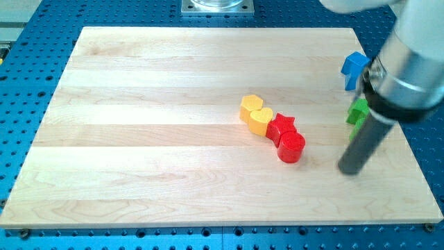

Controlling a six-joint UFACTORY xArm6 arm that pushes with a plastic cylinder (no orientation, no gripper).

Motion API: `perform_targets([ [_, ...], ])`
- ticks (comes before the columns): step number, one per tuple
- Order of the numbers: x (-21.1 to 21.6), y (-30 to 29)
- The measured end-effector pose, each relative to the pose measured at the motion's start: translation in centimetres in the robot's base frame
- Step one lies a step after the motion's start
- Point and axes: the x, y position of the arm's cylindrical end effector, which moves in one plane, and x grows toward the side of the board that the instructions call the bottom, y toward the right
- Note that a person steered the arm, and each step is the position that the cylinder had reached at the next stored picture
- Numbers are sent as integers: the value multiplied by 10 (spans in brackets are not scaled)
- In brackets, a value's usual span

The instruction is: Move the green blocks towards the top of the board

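Observation:
A green block [357, 111] lies near the board's right edge, mostly hidden behind the arm, so its shape and whether more than one green piece is there cannot be told. My tip [350, 169] rests on the board just below the green block and slightly to its left. A blue block [354, 67] lies above the green one, near the right edge.
Near the board's middle, a yellow block [251, 105] and a yellow heart [261, 120] touch a red star [282, 126] and a red cylinder [291, 146] in a diagonal row. The wooden board [152, 139] sits on a blue perforated table.

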Motion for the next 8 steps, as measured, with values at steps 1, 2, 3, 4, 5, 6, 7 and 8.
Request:
perform_targets([
  [1, -34, 16],
  [2, -4, 2],
  [3, 23, 11],
  [4, 15, 45],
  [5, -13, 54],
  [6, -36, 61],
  [7, -37, 52],
  [8, -101, 59],
])
